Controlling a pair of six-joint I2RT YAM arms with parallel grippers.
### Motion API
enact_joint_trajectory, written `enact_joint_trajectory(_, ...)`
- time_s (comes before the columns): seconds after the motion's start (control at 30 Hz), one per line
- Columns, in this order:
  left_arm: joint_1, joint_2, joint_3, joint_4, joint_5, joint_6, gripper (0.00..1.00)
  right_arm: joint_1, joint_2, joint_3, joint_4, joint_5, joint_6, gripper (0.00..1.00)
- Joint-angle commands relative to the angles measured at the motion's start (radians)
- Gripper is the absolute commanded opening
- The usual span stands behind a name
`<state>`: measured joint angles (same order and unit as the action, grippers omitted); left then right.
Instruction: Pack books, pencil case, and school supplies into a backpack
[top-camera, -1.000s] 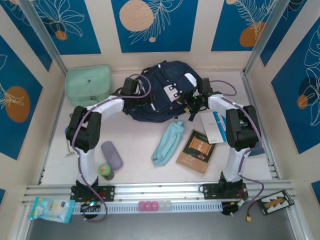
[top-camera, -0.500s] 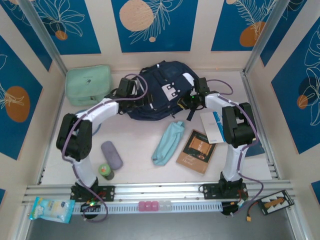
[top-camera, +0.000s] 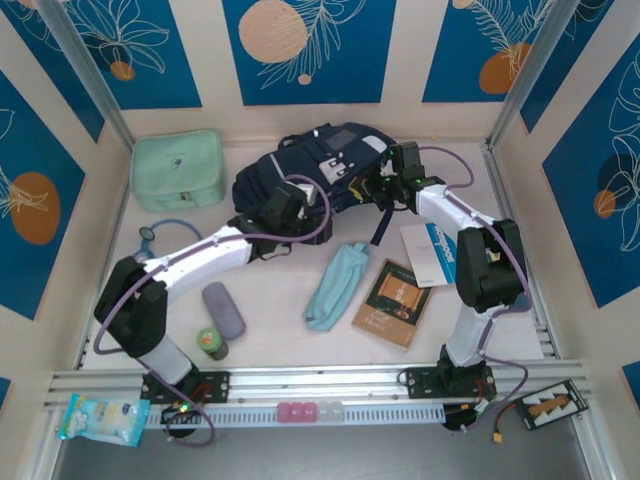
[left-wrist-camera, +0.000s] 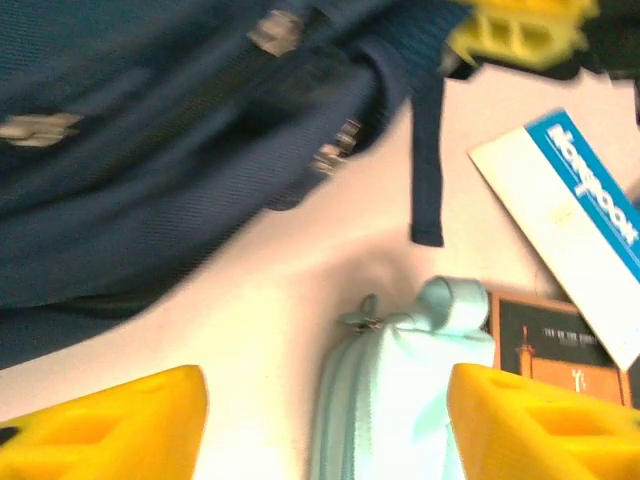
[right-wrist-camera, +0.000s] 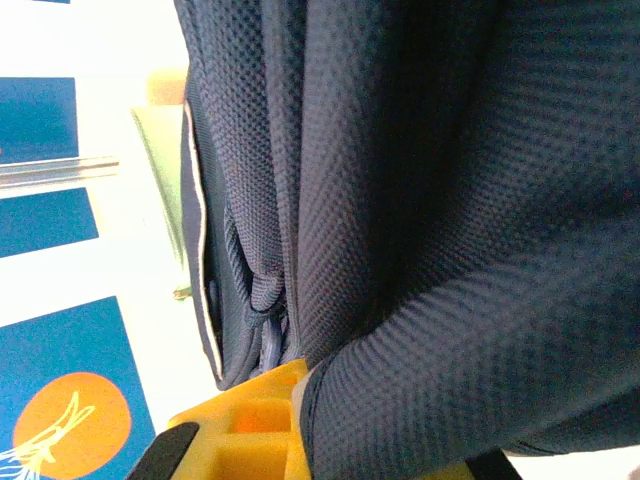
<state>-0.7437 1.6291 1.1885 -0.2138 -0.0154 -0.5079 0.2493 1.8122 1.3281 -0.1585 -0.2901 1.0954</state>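
1. Backpack (top-camera: 310, 165), large, navy blue woven fabric with white trim: I find it slumped at the far middle of the pale surface (top-camera: 280, 290), just right of a boxy mint-green fabric bag (top-camera: 178, 170).
2. The right pincer (top-camera: 373, 188) is clamped tight on a fold of the backpack at its right flank. My wrist view shows the cloth bunched against a yellow finger.
3. The left pincer (left-wrist-camera: 325, 430) stands with jaws wide, holding nothing, by the backpack's near edge.
4. The long, soft, light-blue fabric pencil case (top-camera: 336, 287) lies flat in front of the backpack, apart from it.
5. The thin brown book (top-camera: 392, 302) with a tan cover picture lies just right of the pencil case. A white leaflet (top-camera: 428, 252) with a blue band touches its far edge.
6. The small greyish-purple oblong case (top-camera: 223, 310) rests near left, beside a small green bottle (top-camera: 211, 343).
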Motion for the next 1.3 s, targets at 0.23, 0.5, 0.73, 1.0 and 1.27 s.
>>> enact_joint_trajectory(0.23,-0.044,0.207,0.222,-0.072,-0.127,-0.055,0.33,0.023,-0.064,0.075,-0.017,-0.06,0.038,0.0)
enact_joint_trajectory(0.5,-0.051,0.281,0.331,-0.158,-0.226,-0.109,0.26,0.023,-0.062,0.072,-0.014,-0.075,0.049,0.0)
enact_joint_trajectory(0.73,-0.055,0.327,0.403,-0.224,-0.288,-0.134,0.22,0.024,-0.066,0.073,-0.012,-0.081,0.053,0.0)
enact_joint_trajectory(1.0,-0.056,0.367,0.438,-0.251,-0.274,-0.135,0.24,0.022,-0.058,0.08,0.001,-0.104,0.066,0.0)
enact_joint_trajectory(1.27,-0.06,0.387,0.458,-0.259,-0.354,-0.161,0.18,0.023,-0.065,0.078,0.011,-0.122,0.079,0.0)
